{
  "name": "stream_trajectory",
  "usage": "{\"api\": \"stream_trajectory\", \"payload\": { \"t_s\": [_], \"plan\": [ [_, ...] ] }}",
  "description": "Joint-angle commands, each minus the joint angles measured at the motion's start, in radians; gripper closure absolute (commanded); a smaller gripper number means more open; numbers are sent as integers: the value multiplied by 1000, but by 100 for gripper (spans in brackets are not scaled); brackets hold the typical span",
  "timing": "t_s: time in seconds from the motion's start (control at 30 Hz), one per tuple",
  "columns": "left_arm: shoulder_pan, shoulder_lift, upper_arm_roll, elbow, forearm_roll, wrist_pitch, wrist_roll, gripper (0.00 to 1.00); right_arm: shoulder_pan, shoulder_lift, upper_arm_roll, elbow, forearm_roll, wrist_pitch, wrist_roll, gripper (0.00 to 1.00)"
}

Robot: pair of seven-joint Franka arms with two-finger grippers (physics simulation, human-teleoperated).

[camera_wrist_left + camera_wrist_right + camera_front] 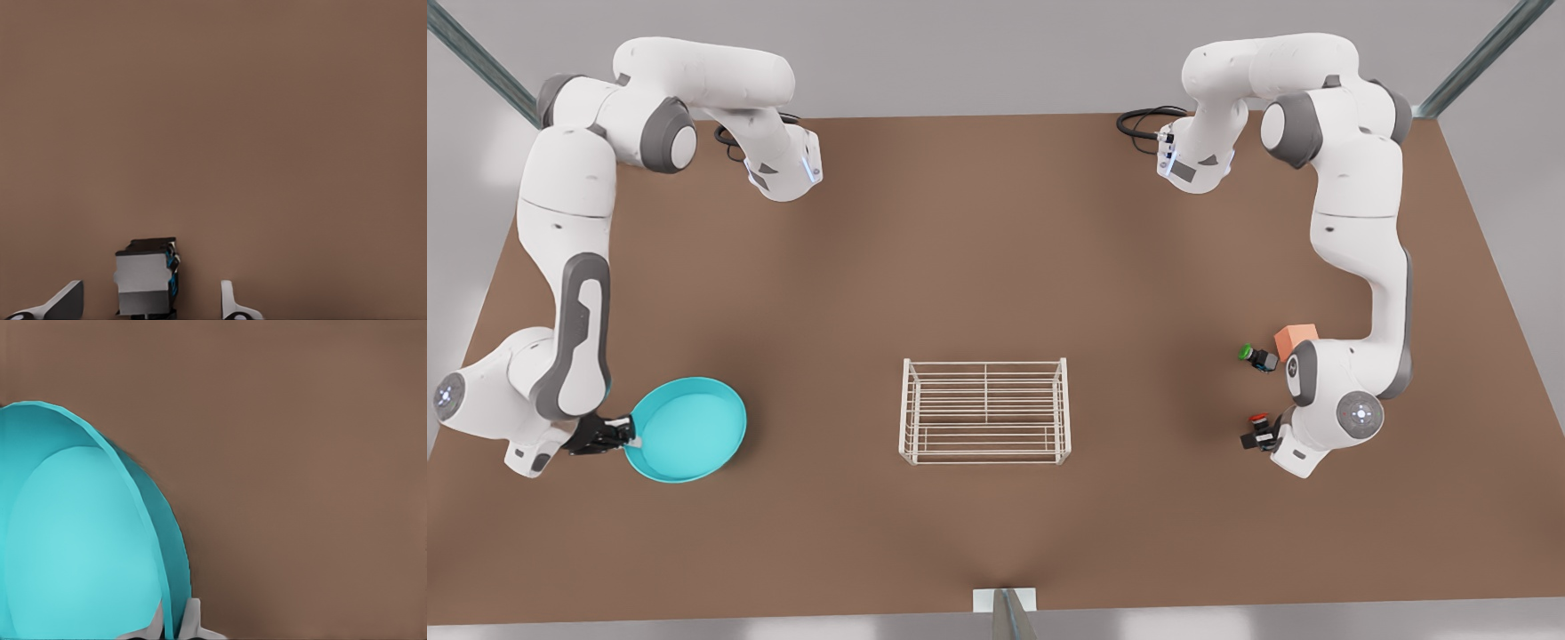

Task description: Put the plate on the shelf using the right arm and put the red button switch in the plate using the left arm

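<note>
The turquoise plate [687,428] lies at the front view's left, well back from the table's front edge. My right gripper [616,435] is shut on its rim; in the right wrist view the fingers [194,617] pinch the plate [80,547] wall from both sides. The white wire shelf [984,411] stands mid-table, apart from both arms. At the front view's right, the red button switch [1259,427] sits on the table beside my left gripper [1267,437]. In the left wrist view the switch [147,280] stands between the open fingers [230,303], which do not touch it.
A green-capped switch [1256,356] and an orange cube [1296,339] lie just behind the red switch, close to the left arm's lower links. The brown table [978,249] stretches between the arms. A metal post [1007,613] stands at the front edge.
</note>
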Motion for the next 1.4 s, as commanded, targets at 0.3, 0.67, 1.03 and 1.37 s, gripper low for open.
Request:
{"api": "stream_trajectory", "payload": {
  "t_s": [0.3,0.67,1.03,1.37],
  "plan": [
    [4,13,0,-6,1,29,-18,4,270,-213,-30,42,-166,-264,269,81],
    [6,13,0,5,3,29,-18,6,593,-258,-70,171,-175,-391,891,78],
    [15,16,0,-3,0,49,-21,17,693,-83,48,243,-151,-51,1352,78],
    [12,23,0,-6,-2,49,-29,44,745,-31,55,231,-149,70,1446,0]
  ]
}}
